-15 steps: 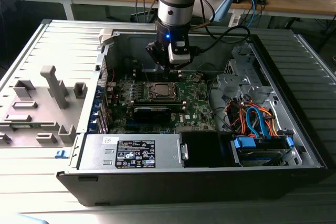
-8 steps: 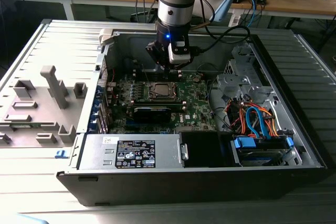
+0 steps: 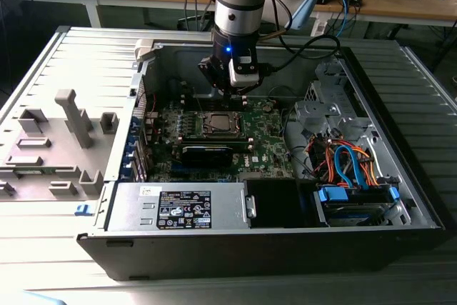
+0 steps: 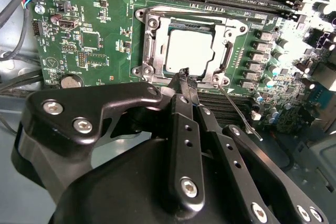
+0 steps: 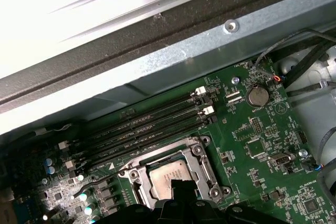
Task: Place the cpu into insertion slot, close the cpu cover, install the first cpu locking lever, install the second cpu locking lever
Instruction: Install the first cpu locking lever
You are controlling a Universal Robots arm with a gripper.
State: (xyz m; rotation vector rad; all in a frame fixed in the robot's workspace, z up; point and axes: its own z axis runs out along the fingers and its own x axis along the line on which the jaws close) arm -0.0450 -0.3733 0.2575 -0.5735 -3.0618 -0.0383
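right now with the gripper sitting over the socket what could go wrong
The gripper fingertips sit at the edge of the cpu cover, which lies over the cpu; a slip could scrape the chip. A thin locking lever juts out loose beside the arm, so it may snag. Nearby capacitors could get knocked.

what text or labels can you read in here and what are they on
Black label on the silver power supply box: print too small to read.
White sticker beside it: too small to read.
White lettering on the green circuit board: blurred, unreadable.
Triangle sign on that board: no legible text inside.
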